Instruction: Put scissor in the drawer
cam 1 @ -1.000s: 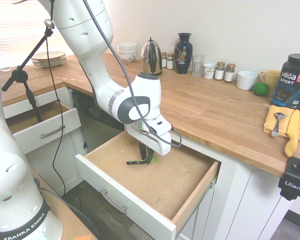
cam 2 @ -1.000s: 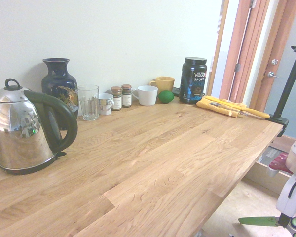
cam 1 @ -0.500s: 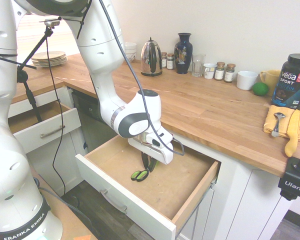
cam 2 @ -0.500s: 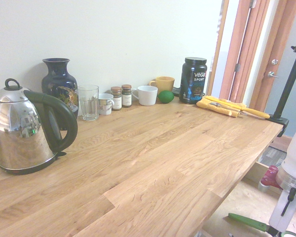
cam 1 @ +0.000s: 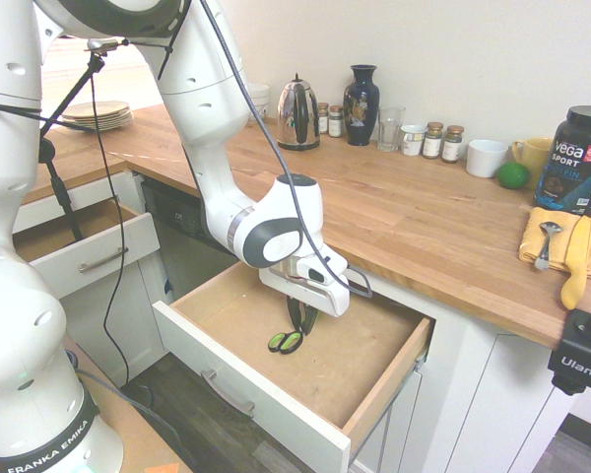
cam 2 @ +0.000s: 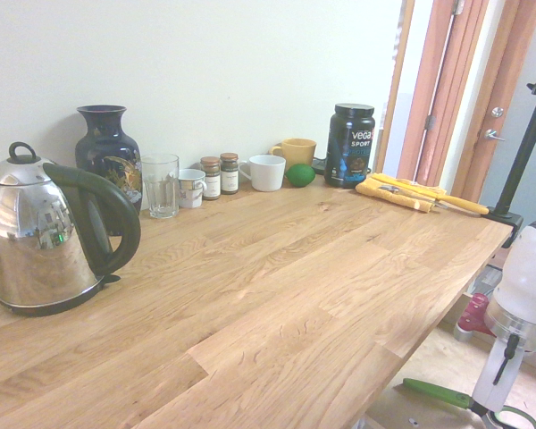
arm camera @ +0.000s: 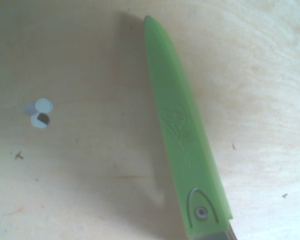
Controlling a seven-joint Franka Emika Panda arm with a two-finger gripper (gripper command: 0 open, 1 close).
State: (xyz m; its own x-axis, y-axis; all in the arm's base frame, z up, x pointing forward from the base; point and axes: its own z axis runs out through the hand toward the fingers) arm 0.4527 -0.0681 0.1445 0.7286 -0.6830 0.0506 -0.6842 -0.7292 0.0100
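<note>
The scissor (cam 1: 288, 339) hangs low inside the open drawer (cam 1: 251, 396), with its green and black loop handles toward the drawer front. My gripper (cam 1: 299, 317) is shut on it just above the handles. In the second exterior view the green blade sheath (cam 2: 438, 391) sticks out sideways from the gripper (cam 2: 484, 409), below the counter's edge. The wrist view shows the sheath (arm camera: 182, 135) close over the bare brown board (arm camera: 80, 190) and casting a narrow shadow on it. I cannot tell whether the scissor touches the board.
A smaller white drawer (cam 1: 84, 248) stands open to the left. On the wooden counter (cam 1: 414, 222) behind are a kettle (cam 1: 297, 113), a dark vase (cam 1: 361, 103), jars, mugs, a black tub (cam 1: 579, 158) and bananas on a yellow cloth (cam 1: 571, 246).
My gripper has gone down into the drawer and a little to the right with the scissor. The scissor has turned, so its handles now point toward the drawer front.
</note>
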